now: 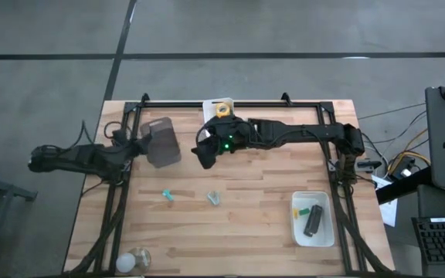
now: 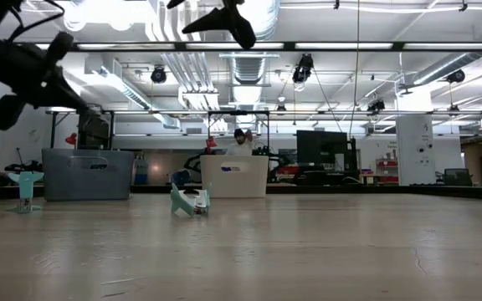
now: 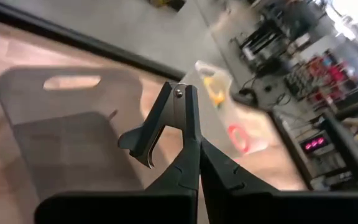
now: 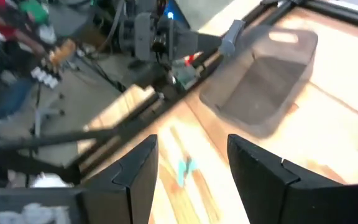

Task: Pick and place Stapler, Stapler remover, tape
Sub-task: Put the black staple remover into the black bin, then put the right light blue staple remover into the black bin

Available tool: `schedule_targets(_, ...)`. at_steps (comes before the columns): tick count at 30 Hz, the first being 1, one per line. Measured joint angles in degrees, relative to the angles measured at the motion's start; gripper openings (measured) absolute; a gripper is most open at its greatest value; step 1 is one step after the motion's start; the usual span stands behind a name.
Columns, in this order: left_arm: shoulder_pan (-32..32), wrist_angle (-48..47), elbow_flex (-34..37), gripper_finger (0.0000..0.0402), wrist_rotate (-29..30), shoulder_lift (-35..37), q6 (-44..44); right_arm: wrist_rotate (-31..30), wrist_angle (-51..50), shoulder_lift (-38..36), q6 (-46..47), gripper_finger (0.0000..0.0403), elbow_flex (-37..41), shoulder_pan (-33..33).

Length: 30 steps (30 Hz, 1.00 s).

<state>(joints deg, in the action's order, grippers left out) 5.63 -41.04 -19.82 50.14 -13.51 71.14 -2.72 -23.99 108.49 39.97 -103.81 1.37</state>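
Note:
The black stapler [image 1: 313,222] lies in a white tray [image 1: 324,233] at the near right, beside a tiny green piece [image 1: 303,210]. A small teal-and-white stapler remover [image 1: 214,198] [image 2: 189,201] rests on the wood mid-table. Yellow tape [image 1: 222,110] [image 3: 213,90] and red tape [image 3: 238,138] sit in a clear container [image 1: 211,106] at the far edge. My right gripper [image 1: 205,160] [image 4: 192,146] hangs open above the table near that container, with nothing between its fingers. My left gripper [image 1: 136,144] [image 3: 185,93] is shut on a black-and-metal stapler remover, drawn back at the left edge.
A grey see-through bin [image 1: 161,143] [image 4: 266,81] stands between the two grippers. A small teal piece [image 1: 168,196] [image 2: 26,188] stands upright left of the stapler remover. A white ball and a clear object [image 1: 134,260] lie at the near left corner.

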Motion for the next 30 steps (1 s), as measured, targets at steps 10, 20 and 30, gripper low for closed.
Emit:
schedule_targets(10,-0.5,-1.7,3.4,0.0004,-6.1,-8.1,13.0,0.0,-10.2,0.3,-4.4,0.0179,0.0,0.2)
schedule_targets(20,-2.7,-2.0,4.9,0.0053,-11.5,-11.3,24.9,-0.3,-10.2,0.3,-4.5,0.0179,0.8,0.2)
schedule_targets(30,-2.9,4.3,1.7,0.0134,-12.0,-10.8,24.3,1.8,-10.1,0.3,1.5,0.0176,6.1,0.0)
